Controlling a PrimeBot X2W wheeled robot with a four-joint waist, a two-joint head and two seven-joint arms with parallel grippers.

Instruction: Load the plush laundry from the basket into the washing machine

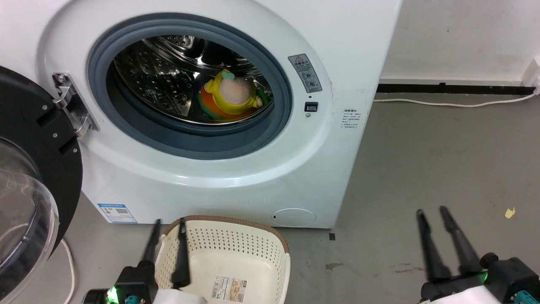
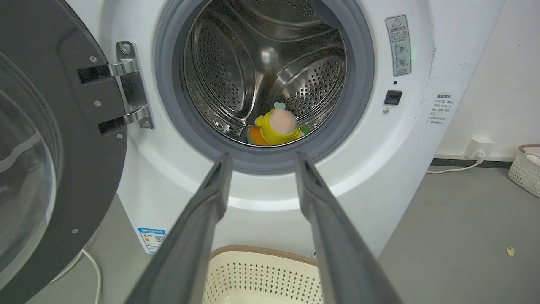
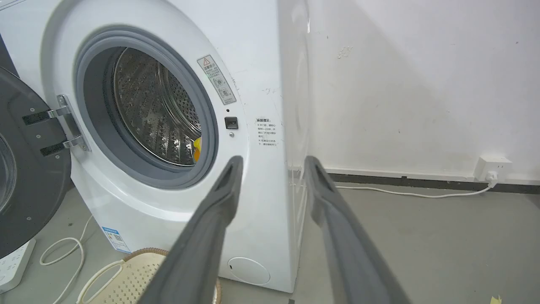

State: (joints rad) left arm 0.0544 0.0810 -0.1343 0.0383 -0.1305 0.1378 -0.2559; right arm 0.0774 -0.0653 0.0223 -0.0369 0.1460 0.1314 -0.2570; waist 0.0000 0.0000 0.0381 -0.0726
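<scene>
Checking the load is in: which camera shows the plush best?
The head view: the plush lies in the drum, large and unobstructed, its pale face towards the camera. The left wrist view shows the plush whole but smaller, low in the drum. The right wrist view catches a yellow-orange sliver of it.

Bare utility or test room arranged as a laundry corner. A white front-loading washing machine (image 1: 236, 185) stands directly on a stained grey concrete floor (image 1: 422, 169), beside a scuffed white plaster wall (image 3: 400, 84) edged with a black skirting strip (image 1: 451, 89). A white cable (image 1: 443, 102) runs loose along the floor to a wall socket (image 3: 491, 166). A power strip (image 3: 12, 266) lies near the open door (image 3: 25, 169). A cream perforated basket (image 1: 236, 249) sits before the machine. A second basket (image 2: 525, 171) stands by the wall. An energy label sticker (image 1: 117, 213) marks the machine's lower front.
</scene>
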